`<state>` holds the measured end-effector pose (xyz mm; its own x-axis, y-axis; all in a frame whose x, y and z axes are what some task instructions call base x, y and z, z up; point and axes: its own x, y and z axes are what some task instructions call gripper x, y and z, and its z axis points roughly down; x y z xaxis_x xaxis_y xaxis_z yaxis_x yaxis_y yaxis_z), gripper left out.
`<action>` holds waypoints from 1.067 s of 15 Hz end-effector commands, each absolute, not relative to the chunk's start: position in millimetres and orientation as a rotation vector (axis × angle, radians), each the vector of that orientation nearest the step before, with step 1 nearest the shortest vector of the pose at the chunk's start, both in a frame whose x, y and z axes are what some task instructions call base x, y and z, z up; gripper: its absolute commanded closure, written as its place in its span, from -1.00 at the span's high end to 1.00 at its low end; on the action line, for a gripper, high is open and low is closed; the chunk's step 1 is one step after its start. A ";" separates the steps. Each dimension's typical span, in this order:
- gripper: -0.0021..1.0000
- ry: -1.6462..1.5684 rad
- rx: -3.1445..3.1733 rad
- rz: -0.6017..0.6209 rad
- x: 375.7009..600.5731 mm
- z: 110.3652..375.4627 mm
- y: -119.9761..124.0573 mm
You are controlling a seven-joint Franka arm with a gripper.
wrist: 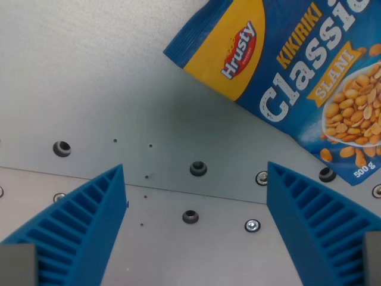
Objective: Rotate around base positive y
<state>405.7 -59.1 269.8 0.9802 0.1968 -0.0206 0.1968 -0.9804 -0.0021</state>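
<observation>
My gripper [196, 179] stands open, its two blue ribbed fingers [89, 223] rising from the bottom corners of the wrist view with nothing between them. A blue and yellow bag of salted peanuts [292, 71], printed "Hrusty Kikiriki Classic", lies flat on the grey metal table [89, 77] at the upper right. The bag is tilted and partly cut off by the view's top and right edges. Its lower corner reaches just above the tip of the right finger, apart from it.
The table is made of plates meeting at a seam [178, 193] that runs across the view. Several bolt holes [198, 168] and screws [252, 225] dot the surface between and around the fingers.
</observation>
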 end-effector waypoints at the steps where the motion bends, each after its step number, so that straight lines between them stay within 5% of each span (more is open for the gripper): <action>1: 1.00 -0.311 -3.126 0.041 406.1 272.8 -59.3; 16: 1.00 -0.306 -3.087 0.351 406.1 272.8 -59.3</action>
<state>399.2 -58.7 266.4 0.9781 0.1965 -0.0679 0.1959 -0.9805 -0.0163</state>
